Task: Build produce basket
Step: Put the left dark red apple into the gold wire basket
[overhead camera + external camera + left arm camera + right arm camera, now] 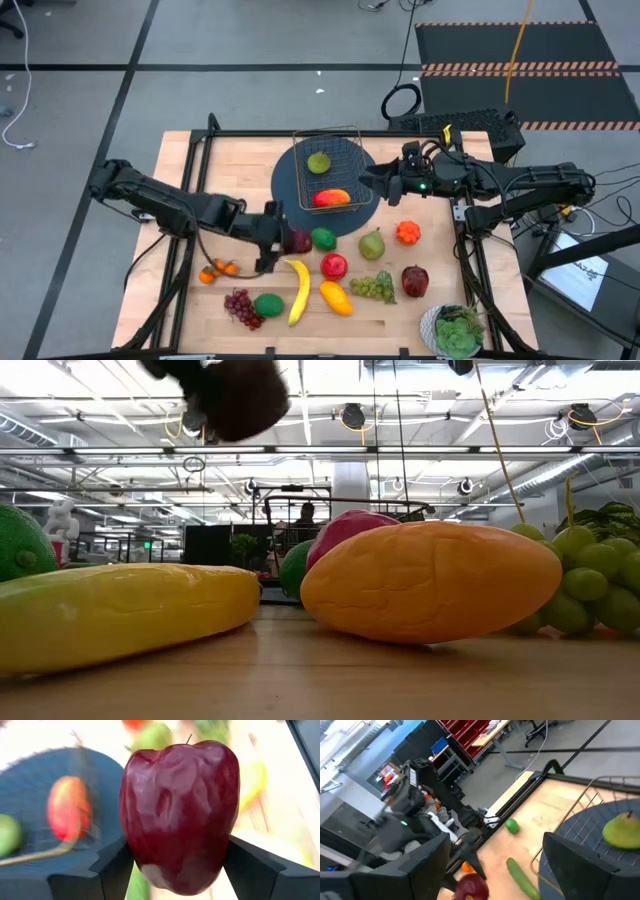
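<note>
So our left tool (285, 240) has its fingers clamped on a dark red apple (177, 812), held just off the near edge of the round blue mat (290, 180). The wire basket (335, 150) sits on that mat with a green pear (318, 162) and a mango (331, 198) already in it. Our right tool (372, 178) hangs beside the basket, fingers spread wide with nothing in them. Banana (298, 290), grapes (372, 288) and other produce lie around the bench (180, 170).
</note>
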{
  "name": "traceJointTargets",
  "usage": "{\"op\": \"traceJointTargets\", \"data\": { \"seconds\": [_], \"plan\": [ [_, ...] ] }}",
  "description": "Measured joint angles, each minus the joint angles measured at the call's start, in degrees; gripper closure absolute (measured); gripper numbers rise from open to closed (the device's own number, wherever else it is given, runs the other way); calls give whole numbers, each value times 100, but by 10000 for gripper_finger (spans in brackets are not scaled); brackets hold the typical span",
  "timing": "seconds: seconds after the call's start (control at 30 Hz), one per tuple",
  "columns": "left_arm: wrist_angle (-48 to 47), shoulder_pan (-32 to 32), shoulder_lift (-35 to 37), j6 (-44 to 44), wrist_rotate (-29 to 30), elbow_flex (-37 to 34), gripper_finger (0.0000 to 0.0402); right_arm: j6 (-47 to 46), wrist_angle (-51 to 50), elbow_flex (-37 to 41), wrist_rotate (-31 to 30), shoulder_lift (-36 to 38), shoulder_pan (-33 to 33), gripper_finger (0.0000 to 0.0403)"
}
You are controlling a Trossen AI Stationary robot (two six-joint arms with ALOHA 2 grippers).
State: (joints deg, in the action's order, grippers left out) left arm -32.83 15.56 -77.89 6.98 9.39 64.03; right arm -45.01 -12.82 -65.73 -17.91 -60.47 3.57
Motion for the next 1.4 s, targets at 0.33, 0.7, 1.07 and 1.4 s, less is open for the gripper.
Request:
{"op": "traceJointTargets", "data": {
  "seconds": [0.33,0.7,1.07,1.4],
  "plan": [
    [221,-746,4,749,494,1035,129,1011,-485,2,8,115,-334,92],
    [2772,-2027,-21,2391,717,1086,128,1918,-1425,2,317,498,-842,108],
    [3695,-3120,-288,3770,730,1082,128,2837,-1577,2,317,1153,-1402,145],
    [4070,-3293,-825,3409,587,1221,128,3526,-1708,2,884,1244,-1714,170]
  ]
}}
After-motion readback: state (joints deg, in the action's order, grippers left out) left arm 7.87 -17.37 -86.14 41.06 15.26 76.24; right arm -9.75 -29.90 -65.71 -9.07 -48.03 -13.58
